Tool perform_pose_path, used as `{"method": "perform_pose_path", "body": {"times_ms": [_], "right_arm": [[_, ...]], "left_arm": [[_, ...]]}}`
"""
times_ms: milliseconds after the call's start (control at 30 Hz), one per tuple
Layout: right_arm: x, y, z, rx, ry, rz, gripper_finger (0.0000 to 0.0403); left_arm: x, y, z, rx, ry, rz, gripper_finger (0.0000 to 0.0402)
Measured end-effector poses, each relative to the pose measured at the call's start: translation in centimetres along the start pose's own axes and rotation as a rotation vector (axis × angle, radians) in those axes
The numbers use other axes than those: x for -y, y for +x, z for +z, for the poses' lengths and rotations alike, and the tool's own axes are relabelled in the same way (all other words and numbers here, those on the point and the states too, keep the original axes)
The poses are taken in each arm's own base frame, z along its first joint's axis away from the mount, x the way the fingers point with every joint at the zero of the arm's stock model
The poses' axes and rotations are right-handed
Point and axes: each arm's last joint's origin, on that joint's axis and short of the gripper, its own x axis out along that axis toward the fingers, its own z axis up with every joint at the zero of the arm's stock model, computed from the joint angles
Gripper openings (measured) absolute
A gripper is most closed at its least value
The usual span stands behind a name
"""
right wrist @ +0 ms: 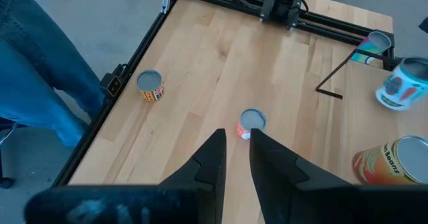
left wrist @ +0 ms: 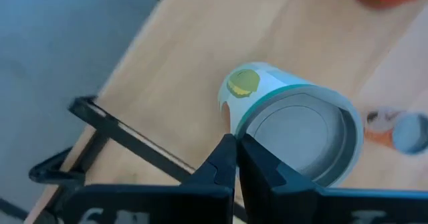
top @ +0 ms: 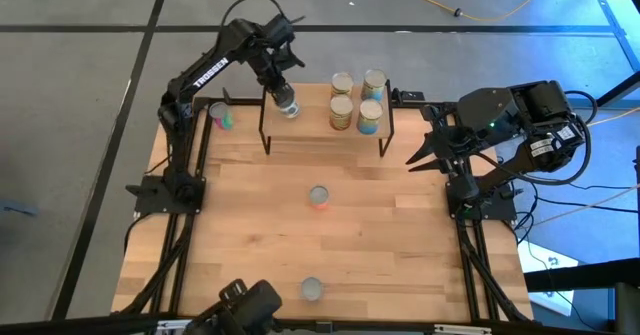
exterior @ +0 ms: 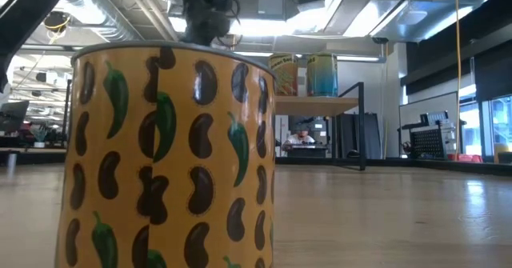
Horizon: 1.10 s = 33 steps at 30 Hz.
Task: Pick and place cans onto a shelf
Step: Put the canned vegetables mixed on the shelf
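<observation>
- Left gripper [top: 281, 87]: positioned over the left end of the low light-wood shelf with thin black wire legs [top: 310, 100], which stands at the far edge of the light wooden bench [top: 250, 215]. In the left wrist view its fingers [left wrist: 224, 167] are nearly together and grip the rim of a tilted white-and-teal can with a silver top [left wrist: 294, 127]
- Held can, high view [top: 288, 105]: at the shelf's left end, directly under the left gripper
- Four cans with silver tops [top: 356, 100]: standing upright in a close group on the right half of the shelf; the front right one carries a teal-blue label [top: 369, 117]
- Orange-red can with silver top [top: 318, 197]: upright near the centre of the bench, well apart from the shelf
- Yellow can printed with dark beans and green peppers [top: 311, 289]: upright at the near edge of the bench, filling the foreground of the low view [exterior: 168, 156]
- Pink-and-teal can [top: 221, 115]: on the bench near its far left corner, just beside the shelf's left legs
- Right gripper [top: 418, 155]: held above the right edge of the bench, clear of all cans, its fingers [right wrist: 210, 160] set a narrow gap apart and holding nothing
</observation>
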Motion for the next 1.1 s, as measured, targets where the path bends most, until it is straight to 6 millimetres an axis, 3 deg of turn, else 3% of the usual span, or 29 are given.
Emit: {"method": "perform_pose_path", "body": {"times_ms": [200,733,900,1100], "right_arm": [[0.0,0.0,0.0,0.000,0.000,0.000,0.0069],[0.0,0.0,0.0,0.000,0.000,0.000,0.0069],[0.0,0.0,0.0,0.001,0.000,0.000,0.0069],[0.0,0.0,0.0,0.001,0.000,0.000,0.0069]], "left_arm": [[0.0,1.0,0.2,-0.043,0.031,-0.006,0.0001],[0.3,1.3,0.5,-0.030,0.063,0.071,0.0053],[1.6,0.1,0.7,0.014,0.102,0.075,0.0047],[4.1,-2.8,0.6,0.077,0.216,0.199,0.0023]]}}
